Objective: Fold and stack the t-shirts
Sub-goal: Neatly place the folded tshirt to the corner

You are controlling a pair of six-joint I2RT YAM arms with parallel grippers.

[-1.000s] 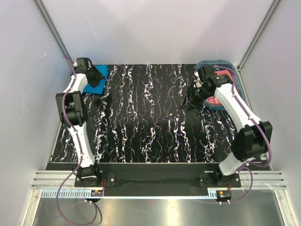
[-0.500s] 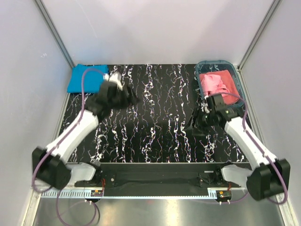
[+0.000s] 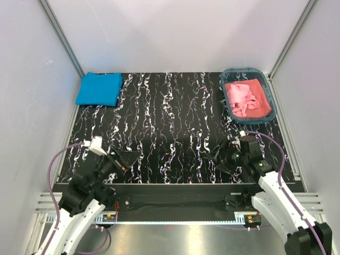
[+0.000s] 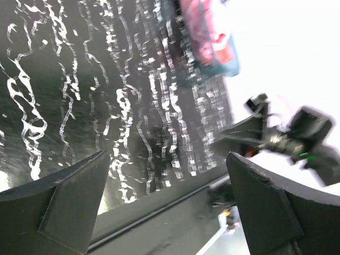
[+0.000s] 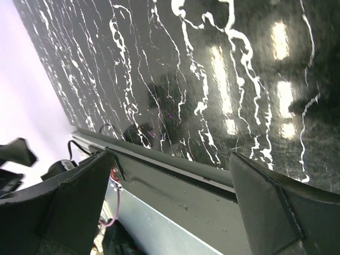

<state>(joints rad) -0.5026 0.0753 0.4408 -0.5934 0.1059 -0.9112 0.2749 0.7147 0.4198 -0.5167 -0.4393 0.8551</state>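
Note:
The turquoise-blue t-shirt [image 3: 99, 88] lies folded flat at the far left corner of the table. The salmon pink t-shirt [image 3: 245, 97] lies crumpled in the teal basket [image 3: 271, 98] at the far right; it also shows blurred in the left wrist view [image 4: 204, 32]. My left gripper [image 3: 127, 158] is open and empty, high over the near left of the table. My right gripper [image 3: 218, 159] is open and empty over the near right. Both are far from the shirts. In the wrist views the left gripper [image 4: 167, 204] and the right gripper [image 5: 170, 204] hold nothing.
The black marbled table top [image 3: 170, 127] runs between the shirts. Grey walls and metal posts close in the back and sides. A black rail [image 3: 175, 190] marks the near table edge, with the arm bases on it.
Both arms have pulled back from the far corners to the near edge. The left let go of the blue shirt, the right left the pink shirt in the basket.

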